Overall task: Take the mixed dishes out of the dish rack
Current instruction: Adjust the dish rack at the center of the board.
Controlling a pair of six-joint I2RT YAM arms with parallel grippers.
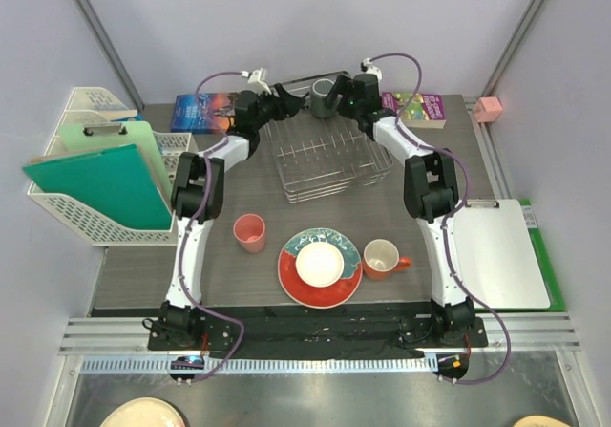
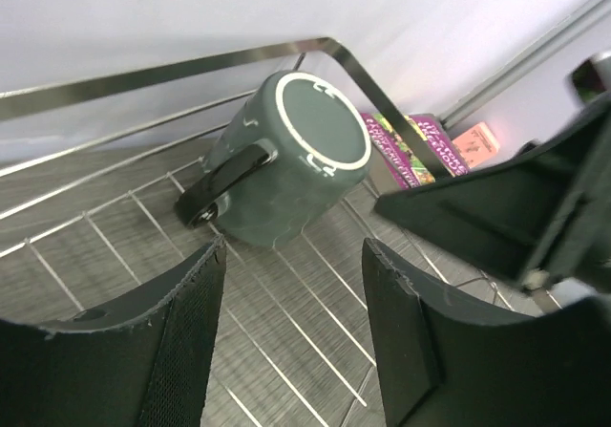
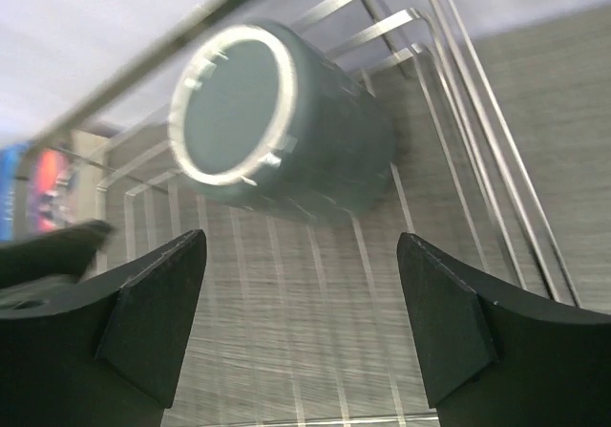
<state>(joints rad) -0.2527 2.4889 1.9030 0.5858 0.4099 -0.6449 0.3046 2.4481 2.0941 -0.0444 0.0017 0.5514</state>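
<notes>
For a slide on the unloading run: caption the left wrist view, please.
Open left hand faces the dark grey mug, upside down in the dish rack, base toward camera.

We count 2 mugs (grey mug [image 1: 323,92], orange mug [image 1: 381,257]), 1 pink cup [image 1: 250,232], 1 plate [image 1: 289,276], 1 bowl [image 1: 319,265], 1 wire rack [image 1: 334,164], 2 books (blue book [image 1: 200,113], purple book [image 1: 421,108]).

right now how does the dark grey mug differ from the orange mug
Place: the dark grey mug is in the dish rack, at its far end; the orange mug stands on the table.
Pose: the grey one stands upside down; the orange one is upright, mouth up.
Colour: dark grey against orange with a pale inside.
Both have a handle.
</notes>
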